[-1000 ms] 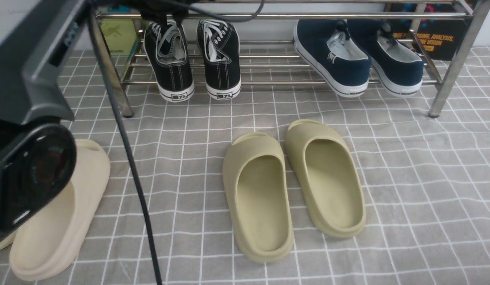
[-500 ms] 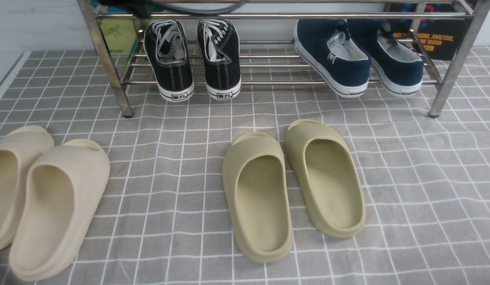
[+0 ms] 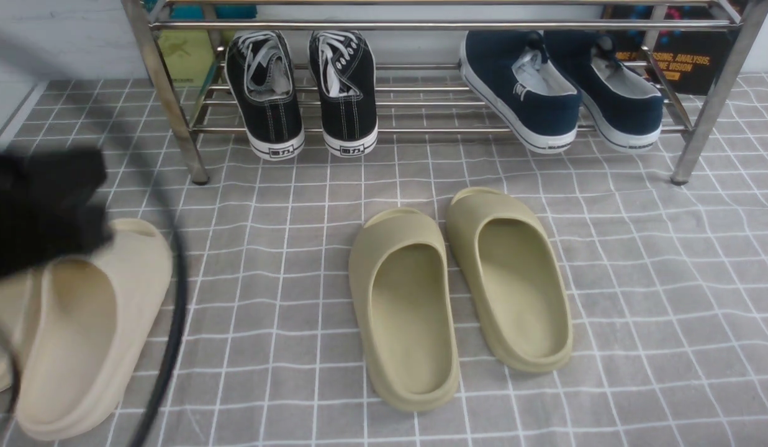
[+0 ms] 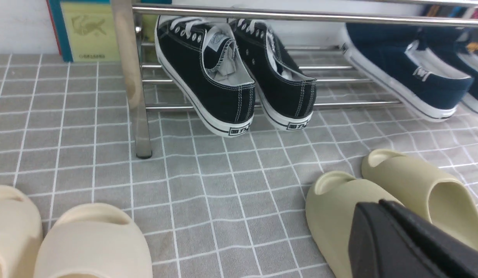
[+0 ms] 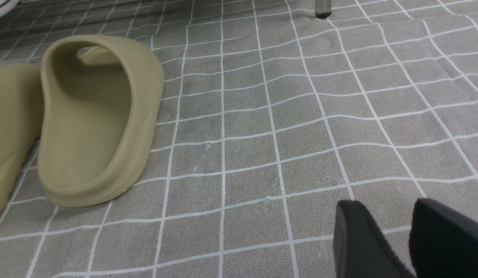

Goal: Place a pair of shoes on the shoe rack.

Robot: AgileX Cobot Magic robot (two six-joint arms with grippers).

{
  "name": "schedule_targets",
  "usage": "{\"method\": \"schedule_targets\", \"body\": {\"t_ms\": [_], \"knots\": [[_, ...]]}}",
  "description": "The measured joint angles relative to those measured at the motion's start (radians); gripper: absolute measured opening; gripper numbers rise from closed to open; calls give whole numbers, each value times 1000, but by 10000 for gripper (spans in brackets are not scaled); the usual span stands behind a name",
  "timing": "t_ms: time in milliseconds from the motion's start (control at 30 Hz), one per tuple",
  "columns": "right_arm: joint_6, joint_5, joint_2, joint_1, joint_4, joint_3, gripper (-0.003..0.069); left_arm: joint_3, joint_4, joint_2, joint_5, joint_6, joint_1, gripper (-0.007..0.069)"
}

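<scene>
The pair of shoes, two black canvas sneakers with white laces and soles, sits side by side on the left part of the shoe rack, heels toward me. They also show in the left wrist view, on the rack's chrome bars. My left gripper is shut and empty, raised over the floor well short of the rack. My left arm is a black blur at the left of the front view. My right gripper is open and empty, low over the floor cloth.
Two navy slip-on sneakers sit on the rack's right part. Two olive slides lie mid-floor on the grey checked cloth. Cream slides lie at front left, partly behind my arm. A black cable hangs there.
My left arm has drawn back from the rack: it was raised over the sneakers, left the front view, and now blurs over the cream slides. The sneakers have not moved.
</scene>
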Motion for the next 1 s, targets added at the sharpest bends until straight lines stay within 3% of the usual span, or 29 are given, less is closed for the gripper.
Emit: {"method": "schedule_targets", "body": {"t_ms": [167, 300, 500, 767, 1000], "knots": [[0, 0, 0, 0, 0, 0, 239, 352, 65, -237, -257, 0, 0, -13], [0, 0, 0, 0, 0, 0, 239, 516, 70, -314, -321, 0, 0, -13], [0, 0, 0, 0, 0, 0, 239, 682, 74, -326, -317, 0, 0, -13], [0, 0, 0, 0, 0, 0, 239, 694, 57, -432, -231, 1, 29, -13], [0, 0, 0, 0, 0, 0, 239, 694, -101, -652, -129, 130, 213, -13]]}}
